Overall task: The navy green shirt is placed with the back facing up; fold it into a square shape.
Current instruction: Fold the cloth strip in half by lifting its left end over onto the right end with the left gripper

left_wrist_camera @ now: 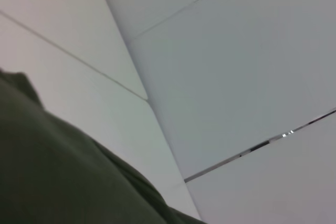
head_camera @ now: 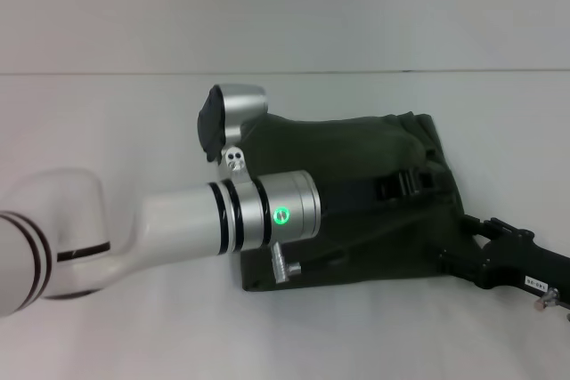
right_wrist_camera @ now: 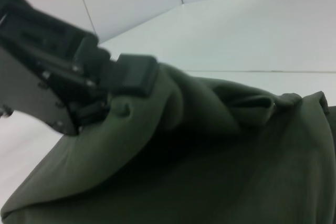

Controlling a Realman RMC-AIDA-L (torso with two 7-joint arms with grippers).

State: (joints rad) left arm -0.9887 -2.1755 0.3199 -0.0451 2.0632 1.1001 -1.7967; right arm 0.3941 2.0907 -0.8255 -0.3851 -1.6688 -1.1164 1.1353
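The shirt sits mid-table, already a rough square. Left gripper is pinched on its fabric; right gripper is at the near-right corner, open. Lifting off while pinched could drag the fold open.

no readable text; a small white label behind the right gripper bears digits too blurred to read.
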